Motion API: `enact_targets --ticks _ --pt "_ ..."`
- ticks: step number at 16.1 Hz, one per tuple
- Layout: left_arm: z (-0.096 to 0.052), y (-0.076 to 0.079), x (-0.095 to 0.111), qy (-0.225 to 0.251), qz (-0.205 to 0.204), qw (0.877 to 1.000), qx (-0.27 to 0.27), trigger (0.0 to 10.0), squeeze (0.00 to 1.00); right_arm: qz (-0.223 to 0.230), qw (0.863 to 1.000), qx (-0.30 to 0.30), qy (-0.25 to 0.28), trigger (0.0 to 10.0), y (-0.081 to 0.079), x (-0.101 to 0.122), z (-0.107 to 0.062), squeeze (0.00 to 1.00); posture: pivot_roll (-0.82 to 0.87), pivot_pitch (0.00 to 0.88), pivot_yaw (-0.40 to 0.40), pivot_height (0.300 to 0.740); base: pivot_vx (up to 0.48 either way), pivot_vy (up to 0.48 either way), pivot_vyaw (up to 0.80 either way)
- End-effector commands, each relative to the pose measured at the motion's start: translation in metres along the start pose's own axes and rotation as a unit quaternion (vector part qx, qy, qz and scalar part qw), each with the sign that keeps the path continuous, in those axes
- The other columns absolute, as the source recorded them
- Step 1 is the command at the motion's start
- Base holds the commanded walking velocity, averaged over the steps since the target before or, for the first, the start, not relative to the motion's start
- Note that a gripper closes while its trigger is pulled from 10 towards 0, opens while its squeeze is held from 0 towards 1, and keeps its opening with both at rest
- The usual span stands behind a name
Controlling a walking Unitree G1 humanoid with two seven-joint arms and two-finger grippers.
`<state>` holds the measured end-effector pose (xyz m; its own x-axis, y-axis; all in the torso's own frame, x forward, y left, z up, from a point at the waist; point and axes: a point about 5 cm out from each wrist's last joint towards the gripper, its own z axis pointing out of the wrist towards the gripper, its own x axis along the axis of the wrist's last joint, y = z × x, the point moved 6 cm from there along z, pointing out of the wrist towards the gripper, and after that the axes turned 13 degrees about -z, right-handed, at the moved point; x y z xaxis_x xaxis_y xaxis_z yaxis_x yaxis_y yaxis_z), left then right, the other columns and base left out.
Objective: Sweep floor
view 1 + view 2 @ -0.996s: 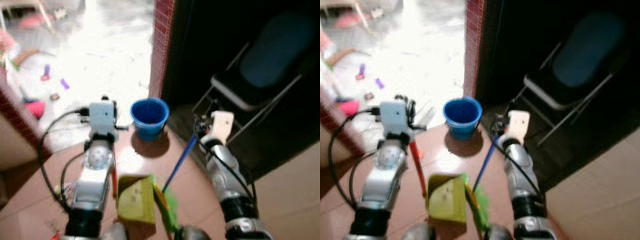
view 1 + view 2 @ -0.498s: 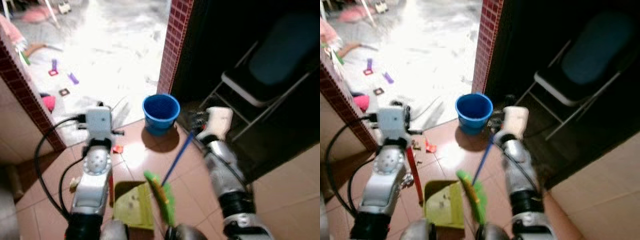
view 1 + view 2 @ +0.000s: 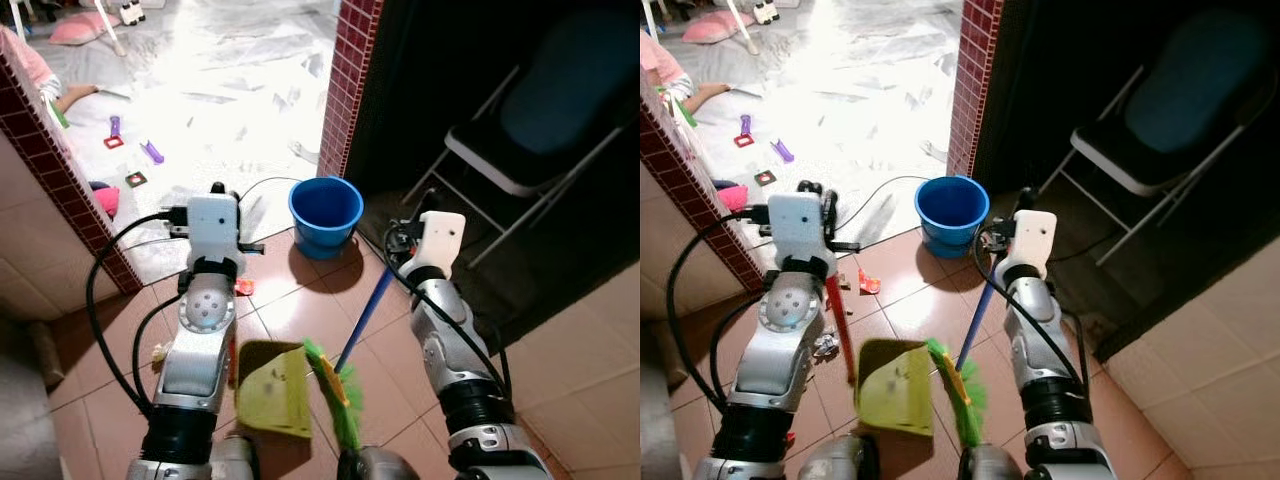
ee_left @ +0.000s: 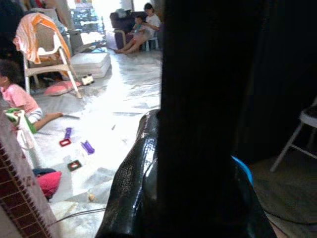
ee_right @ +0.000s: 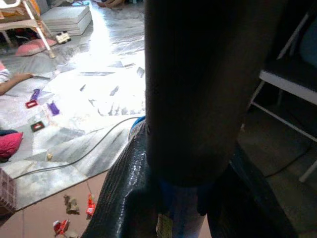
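My left gripper (image 3: 818, 195) is shut on the red handle (image 3: 838, 325) of a yellow-green dustpan (image 3: 272, 392), which stands on the brown tiles close below me. On the other side, my right gripper (image 3: 398, 240) is shut on the blue handle (image 3: 365, 315) of a broom; the blue shows between its fingers (image 5: 124, 188) in the right wrist view. The broom's green bristles (image 3: 335, 400) rest against the dustpan's right edge. A red scrap (image 3: 868, 285) and small bits of litter (image 3: 825, 346) lie on the tiles by my left arm.
A blue bucket (image 3: 325, 215) stands ahead at the foot of a red tiled pillar (image 3: 350, 80). A folding chair (image 3: 540, 140) sits in the dark to the right. A tall red-tiled door jamb stands on the left. Beyond lie toys (image 3: 150, 150), a cable (image 3: 270, 185) and a seated person (image 4: 15, 96).
The whole picture has shifted and sharpened, so the camera moved. Both arms keep the dustpan and broom in much the same pose. The red scrap now shows beside my left arm.
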<state>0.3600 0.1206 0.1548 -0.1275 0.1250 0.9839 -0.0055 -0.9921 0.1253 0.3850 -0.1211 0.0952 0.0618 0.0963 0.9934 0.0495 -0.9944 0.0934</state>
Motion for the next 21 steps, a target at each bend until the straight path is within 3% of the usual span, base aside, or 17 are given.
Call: enact_targets --ticks 1,4,6,9,13,15,19,21 --pt "0.002 0.005 0.008 0.014 0.008 1.0 -0.01 10.0 0.0 0.007 1.0 -0.004 -0.007 10.0 0.0 -0.004 0.0 0.0 -0.03 0.095 -0.037 0.74 0.0 0.0 0.0" --pt "0.0 0.001 0.003 0.008 0.036 0.999 -0.007 10.0 0.0 0.016 1.0 -0.017 0.001 10.0 0.009 0.002 0.003 0.0 0.0 0.104 -0.007 0.74 0.0 0.0 0.0" --pt "-0.001 0.004 0.004 0.007 0.029 1.0 -0.01 10.0 0.0 0.006 1.0 -0.01 0.008 10.0 0.009 0.007 0.004 0.0 -0.01 0.115 -0.017 0.74 0.0 0.0 0.8" --pt "-0.006 0.002 -0.014 -0.025 0.02 0.999 0.0 10.0 0.0 0.007 1.0 0.006 0.005 10.0 0.002 0.001 0.0 0.0 -0.02 0.082 -0.028 0.74 0.0 0.0 0.8" --pt "-0.016 -0.004 -0.037 -0.049 0.036 0.998 -0.008 10.0 0.0 0.005 1.0 0.003 -0.006 10.0 0.005 -0.009 -0.003 0.0 -0.03 0.039 -0.025 0.74 0.0 0.0 0.8" --pt "-0.021 -0.011 -0.041 -0.057 0.017 0.998 -0.01 10.0 0.0 0.002 1.0 0.001 -0.006 10.0 0.014 -0.011 -0.007 0.0 -0.03 0.035 -0.02 0.74 0.0 0.0 0.0" --pt "-0.039 -0.041 -0.044 -0.057 0.044 0.997 0.019 10.0 0.0 -0.062 0.998 -0.027 0.012 10.0 0.042 -0.007 -0.027 0.0 -0.03 0.014 -0.008 0.74 0.0 0.0 0.0" --pt "-0.048 -0.05 -0.041 -0.054 0.05 0.997 0.024 10.0 0.0 -0.064 0.997 -0.039 0.014 10.0 0.054 -0.007 -0.038 0.0 -0.02 0.0 -0.002 0.74 0.0 0.0 0.0"
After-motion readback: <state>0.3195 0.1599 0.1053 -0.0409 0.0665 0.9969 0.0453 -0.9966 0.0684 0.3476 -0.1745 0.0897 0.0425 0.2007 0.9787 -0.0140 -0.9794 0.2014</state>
